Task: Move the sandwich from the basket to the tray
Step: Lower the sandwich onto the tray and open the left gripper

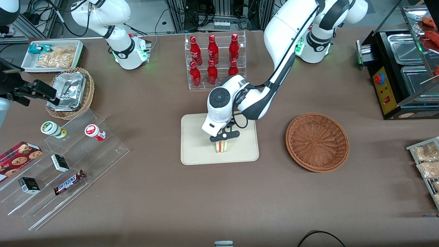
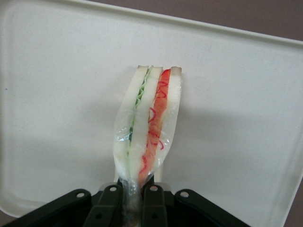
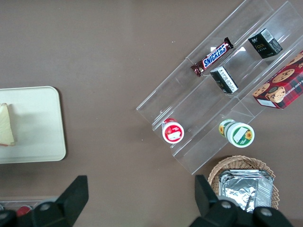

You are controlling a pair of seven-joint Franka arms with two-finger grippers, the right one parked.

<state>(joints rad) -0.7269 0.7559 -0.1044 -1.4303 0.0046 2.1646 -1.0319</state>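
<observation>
The sandwich (image 1: 222,146) is a plastic-wrapped wedge of pale bread with pink, orange and green filling. It stands on the cream-beige tray (image 1: 195,144). My left gripper (image 1: 224,136) is just above it, shut on its wrapped top end. In the left wrist view the sandwich (image 2: 149,127) stands on the tray with its top end between the black fingers (image 2: 154,205). The right wrist view shows a piece of the sandwich (image 3: 5,125) on the tray (image 3: 38,123). The reddish-brown wicker basket (image 1: 317,141) holds nothing and sits beside the tray, toward the working arm's end.
A clear rack of red bottles (image 1: 214,58) stands farther from the front camera than the tray. A stepped acrylic shelf (image 1: 65,164) with snacks, a tan basket with foil containers (image 1: 70,91) and a white snack tray (image 1: 53,55) lie toward the parked arm's end. A black warmer (image 1: 401,68) stands toward the working arm's end.
</observation>
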